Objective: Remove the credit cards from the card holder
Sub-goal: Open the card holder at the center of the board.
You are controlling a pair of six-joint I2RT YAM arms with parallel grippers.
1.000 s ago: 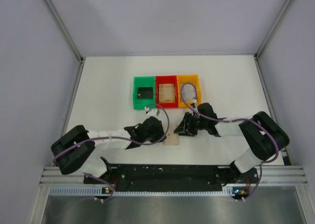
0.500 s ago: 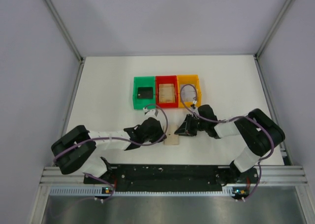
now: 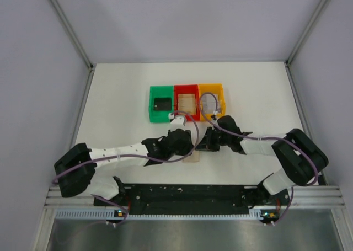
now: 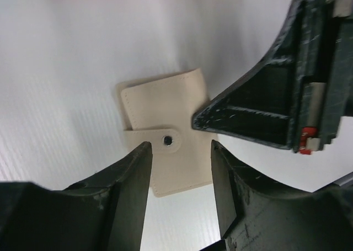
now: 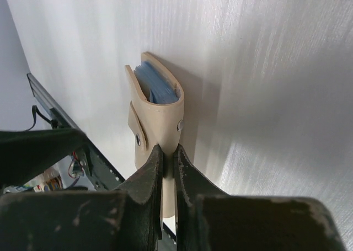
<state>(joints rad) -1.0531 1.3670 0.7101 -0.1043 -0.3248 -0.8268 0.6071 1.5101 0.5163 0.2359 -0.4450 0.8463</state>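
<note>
both arms are now reaching further toward the middle than a second ago, and the right claw (image 5: 166, 149) is pinching together on the tan edge of the card holder (image 5: 159, 116). the card holder is lying on the white table (image 3: 121, 96) near the front edge, showing blue inside. the left claw (image 4: 180, 149) is hovering over it, fingers apart.

top: card holder (image 3: 193, 159) mostly hidden under my left gripper (image 4: 179, 147) and right gripper (image 5: 167, 150); bins (image 3: 175, 103) contents too small | wrists: cards indiscernible; my fingers (image 4: 121, 196) cut off
</note>
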